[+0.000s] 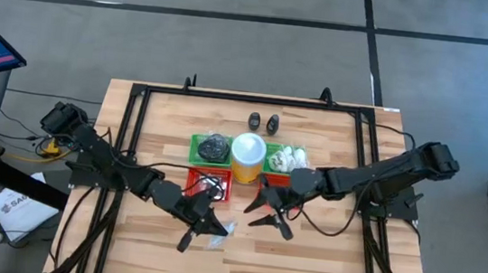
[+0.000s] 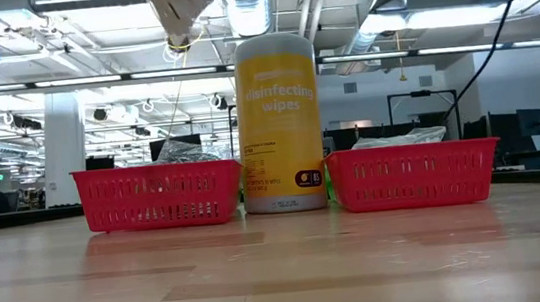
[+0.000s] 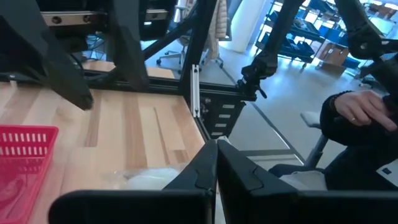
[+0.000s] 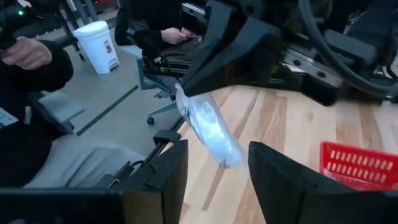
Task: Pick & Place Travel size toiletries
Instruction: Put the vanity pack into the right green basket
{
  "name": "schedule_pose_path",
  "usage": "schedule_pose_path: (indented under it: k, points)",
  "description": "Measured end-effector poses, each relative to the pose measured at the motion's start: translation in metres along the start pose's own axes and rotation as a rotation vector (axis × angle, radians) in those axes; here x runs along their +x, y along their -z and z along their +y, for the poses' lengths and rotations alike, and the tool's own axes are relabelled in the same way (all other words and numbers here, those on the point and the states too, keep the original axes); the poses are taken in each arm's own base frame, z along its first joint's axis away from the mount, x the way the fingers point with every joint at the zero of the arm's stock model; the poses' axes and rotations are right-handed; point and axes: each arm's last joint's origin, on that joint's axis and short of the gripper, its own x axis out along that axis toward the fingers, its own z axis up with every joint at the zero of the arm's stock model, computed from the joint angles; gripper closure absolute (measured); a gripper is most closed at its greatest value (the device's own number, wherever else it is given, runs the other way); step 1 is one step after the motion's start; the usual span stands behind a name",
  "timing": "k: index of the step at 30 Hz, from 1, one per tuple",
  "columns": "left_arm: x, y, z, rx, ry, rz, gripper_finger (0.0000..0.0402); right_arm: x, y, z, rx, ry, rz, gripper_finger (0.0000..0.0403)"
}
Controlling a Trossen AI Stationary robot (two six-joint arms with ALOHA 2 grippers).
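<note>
The yellow wipes canister [image 2: 280, 120] reads "disinfecting wipes" in pale letters on its front, seen in the low view below and between the two end effectors. Its smaller print and round dark badge are too fine to read. Nothing else is legible except large letters beginning "SA" on the white package at the left in the high view.

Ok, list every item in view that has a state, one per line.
Left gripper: jaws shut on a clear-wrapped white packet, held above the table.
Right gripper: jaws open, empty.
Yellow wipes cylinder: upright, white lid closed.
Two small black bottles: standing, outside the trays.
</note>
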Motion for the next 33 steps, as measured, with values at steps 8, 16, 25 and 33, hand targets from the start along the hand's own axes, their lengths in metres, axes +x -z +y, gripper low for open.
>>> schedule_pose_path:
  k: [8, 16, 25, 33]
  points:
    - [0.0, -0.002, -0.001, 0.035, 0.007, -0.02, 0.0401, 0.026, -0.009, -0.001, -0.006, -0.015, 0.01, 0.0244]
    - [0.0, -0.003, -0.001, 0.04, 0.009, -0.029, 0.0401, 0.046, -0.009, -0.004, -0.032, -0.02, 0.027, 0.0244]
    - [0.0, -0.004, -0.001, 0.041, 0.01, -0.035, 0.0401, 0.045, -0.014, 0.01, -0.098, -0.052, 0.005, 0.0244]
    - [0.0, -0.005, 0.0, 0.063, 0.01, -0.045, 0.0401, 0.048, -0.011, 0.014, -0.13, 0.011, 0.015, 0.0244]
